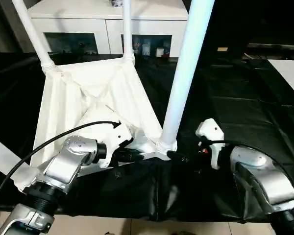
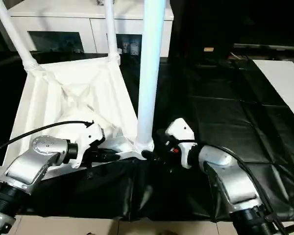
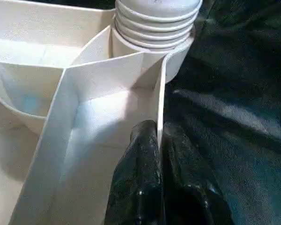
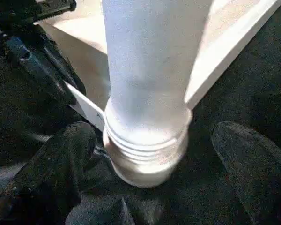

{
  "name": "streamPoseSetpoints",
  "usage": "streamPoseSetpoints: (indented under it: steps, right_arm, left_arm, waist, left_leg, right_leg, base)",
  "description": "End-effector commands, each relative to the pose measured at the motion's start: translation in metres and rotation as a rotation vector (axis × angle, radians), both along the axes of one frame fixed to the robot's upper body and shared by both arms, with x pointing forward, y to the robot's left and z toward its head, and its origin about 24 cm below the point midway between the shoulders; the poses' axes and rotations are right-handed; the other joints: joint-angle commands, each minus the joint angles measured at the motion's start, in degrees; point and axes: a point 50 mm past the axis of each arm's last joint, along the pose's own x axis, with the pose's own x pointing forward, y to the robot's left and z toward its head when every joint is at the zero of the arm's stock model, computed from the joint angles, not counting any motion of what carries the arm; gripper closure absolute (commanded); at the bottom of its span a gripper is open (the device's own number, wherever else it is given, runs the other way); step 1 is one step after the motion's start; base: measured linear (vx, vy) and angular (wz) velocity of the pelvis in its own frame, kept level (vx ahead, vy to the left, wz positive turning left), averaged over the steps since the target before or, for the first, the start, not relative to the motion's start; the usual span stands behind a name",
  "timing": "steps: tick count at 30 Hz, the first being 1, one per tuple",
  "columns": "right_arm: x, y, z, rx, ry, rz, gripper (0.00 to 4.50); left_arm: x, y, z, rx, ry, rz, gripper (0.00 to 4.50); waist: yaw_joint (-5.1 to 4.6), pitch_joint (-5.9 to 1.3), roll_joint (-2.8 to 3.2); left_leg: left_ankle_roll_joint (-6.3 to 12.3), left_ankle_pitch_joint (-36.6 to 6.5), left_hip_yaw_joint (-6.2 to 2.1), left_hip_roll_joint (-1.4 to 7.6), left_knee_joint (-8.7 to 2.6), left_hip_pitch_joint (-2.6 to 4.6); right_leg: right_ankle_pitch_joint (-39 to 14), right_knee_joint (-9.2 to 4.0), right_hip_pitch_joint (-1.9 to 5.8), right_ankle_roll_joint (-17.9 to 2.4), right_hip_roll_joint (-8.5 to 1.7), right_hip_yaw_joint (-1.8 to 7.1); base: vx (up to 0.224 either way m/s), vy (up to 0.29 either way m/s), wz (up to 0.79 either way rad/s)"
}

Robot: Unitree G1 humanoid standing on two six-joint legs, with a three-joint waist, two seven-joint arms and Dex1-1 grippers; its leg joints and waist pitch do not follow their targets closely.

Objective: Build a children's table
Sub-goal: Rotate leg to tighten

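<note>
The children's table lies upside down on the black cloth, its ribbed white underside [image 1: 88, 98] facing up. Two white legs [image 1: 32, 34] [image 1: 126, 29] stand in the far corners. A third leg [image 1: 186, 73] rises from the near right corner. My left gripper [image 3: 158, 136] is shut on the thin rim wall of the underside, just beside that corner socket [image 3: 150, 33]. My right gripper [image 4: 154, 136] is open, with one finger [image 4: 70, 154] on each side of the leg's threaded base [image 4: 145, 154], which sits between them at the socket.
A white cabinet [image 1: 108, 29] with glass-fronted compartments stands behind the table. Black cloth [image 1: 235, 107] covers the work surface to the right. A white sheet [image 1: 289, 68] lies at the far right. The cloth's front edge [image 1: 137, 215] drops to the floor.
</note>
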Motion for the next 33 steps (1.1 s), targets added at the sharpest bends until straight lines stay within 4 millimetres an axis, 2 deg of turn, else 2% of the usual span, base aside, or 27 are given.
streamPoseSetpoints:
  steps: [1, 5, 6, 7, 10, 24, 33]
  right_arm:
    - [0.004, 0.002, 0.002, -0.005, -0.023, -0.002, 0.02]
    - [0.009, 0.006, 0.001, 0.023, -0.012, -0.006, 0.02]
    - [0.010, 0.007, 0.001, 0.027, -0.014, -0.006, 0.19]
    - [0.011, 0.008, 0.001, 0.032, -0.016, -0.007, 0.19]
    - [0.013, 0.009, 0.001, 0.043, -0.018, -0.007, 0.32]
    - [0.015, 0.008, -0.002, 0.061, -0.013, -0.011, 1.60]
    - [0.017, 0.009, -0.008, 0.080, -0.011, -0.057, 1.81]
  left_arm:
    - [-0.001, -0.006, 0.004, -0.059, -0.024, -0.009, 4.50]
    - [-0.002, -0.005, 0.003, -0.055, -0.018, -0.006, 4.50]
    - [-0.002, -0.005, 0.003, -0.052, -0.019, -0.004, 4.50]
    - [-0.002, -0.005, 0.003, -0.052, -0.020, -0.002, 4.50]
    - [-0.002, -0.004, 0.002, -0.048, -0.020, 0.000, 4.50]
    - [-0.001, -0.002, 0.002, -0.043, -0.018, 0.004, 4.50]
    - [-0.003, -0.004, 0.000, -0.057, -0.021, 0.025, 4.50]
  waist:
    - [-0.30, -3.36, -0.48]
    - [-0.28, -3.48, -0.54]
    - [-0.28, -3.45, -0.49]
    - [-0.29, -3.41, -0.65]
    - [-0.24, -3.40, -0.54]
    - [-0.34, -3.37, -0.51]
    - [-0.74, -3.31, -0.56]
  left_leg:
    - [2.86, -7.64, -0.41, 2.36, -4.81, -0.29]
    - [3.43, -5.83, -0.39, 2.34, -4.71, -0.34]
    - [3.58, -6.05, -0.35, 2.35, -4.71, -0.27]
    - [3.60, -6.20, -0.30, 2.35, -4.71, -0.30]
    - [3.43, -6.54, -0.33, 2.35, -4.77, -0.26]
    - [3.23, -7.13, -0.35, 2.36, -4.83, -0.30]
    - [3.13, -7.50, -0.40, 2.34, -4.90, -0.46]
  right_leg:
    - [-12.22, -3.95, 2.86, -13.46, -2.71, 1.76]
    - [-9.29, -3.60, 2.90, -14.03, -2.66, 1.68]
    - [-9.41, -3.65, 2.84, -14.26, -2.66, 1.65]
    - [-9.62, -3.72, 2.85, -14.19, -2.64, 1.67]
    - [-10.40, -3.74, 2.85, -13.98, -2.67, 1.68]
    - [-11.22, -3.83, 2.86, -13.79, -2.65, 1.67]
    - [-11.88, -3.87, 2.86, -13.86, -2.71, 1.65]
  base:
    - [0.000, 0.000, 0.00]
    - [0.000, 0.000, 0.00]
    - [0.000, 0.000, 0.00]
    - [0.000, 0.000, 0.00]
    - [0.000, 0.000, 0.00]
    - [0.000, 0.000, 0.00]
    - [0.000, 0.000, 0.00]
